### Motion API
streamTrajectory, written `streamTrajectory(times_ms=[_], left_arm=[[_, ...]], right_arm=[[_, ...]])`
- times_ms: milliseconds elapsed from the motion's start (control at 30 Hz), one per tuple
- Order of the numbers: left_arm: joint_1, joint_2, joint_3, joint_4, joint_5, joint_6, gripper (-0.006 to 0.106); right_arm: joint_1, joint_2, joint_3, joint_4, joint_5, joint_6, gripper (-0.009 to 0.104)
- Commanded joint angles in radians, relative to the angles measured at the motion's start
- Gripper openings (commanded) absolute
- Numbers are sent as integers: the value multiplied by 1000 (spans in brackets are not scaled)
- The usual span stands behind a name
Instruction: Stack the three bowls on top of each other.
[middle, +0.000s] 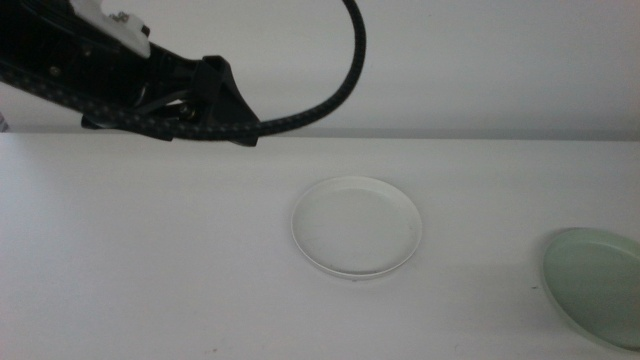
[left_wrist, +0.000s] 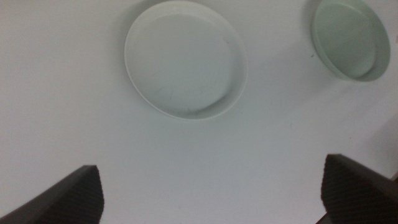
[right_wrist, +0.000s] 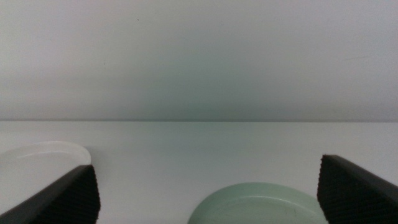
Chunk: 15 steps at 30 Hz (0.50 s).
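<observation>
The white bowl (middle: 356, 225) sits upright on the white table, near the middle. It also shows in the left wrist view (left_wrist: 185, 59) and at the edge of the right wrist view (right_wrist: 40, 158). The pale mint green bowl (middle: 596, 285) sits at the front right, cut by the picture's edge; it also shows in both wrist views (left_wrist: 349, 37) (right_wrist: 258, 204). The grey bowl is out of view. My left gripper (left_wrist: 211, 165) is open and empty, held high above the table to the left of the white bowl (middle: 225, 105). My right gripper (right_wrist: 206, 163) is open and empty, well above the table, near the green bowl.
The white table (middle: 150, 260) runs to a pale back wall (middle: 480, 60). The left arm's braided black cable (middle: 340, 70) loops above the white bowl. Bare table lies between the two bowls and to the left.
</observation>
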<state>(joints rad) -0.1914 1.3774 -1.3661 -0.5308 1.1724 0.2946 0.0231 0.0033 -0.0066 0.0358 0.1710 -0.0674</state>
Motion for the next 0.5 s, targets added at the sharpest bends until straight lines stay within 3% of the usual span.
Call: streamTrajectory(times_ms=[0,67,233,467], left_arm=[[1,-16,3,10,-1,-18,94],[-25,-39,3,24,-13,-19,94],[-124,-115,3,194,-93,-167,94],[-129,-121,3,165,-82,-142,94]], right_arm=[[-4,-39,44,-8,-4,-5,93],[-4,-39,44,-8,-4,-5,93],[-4,-39,44,-8,-4,-5,93],[-4,-39,44,-8,-4,-5,93]])
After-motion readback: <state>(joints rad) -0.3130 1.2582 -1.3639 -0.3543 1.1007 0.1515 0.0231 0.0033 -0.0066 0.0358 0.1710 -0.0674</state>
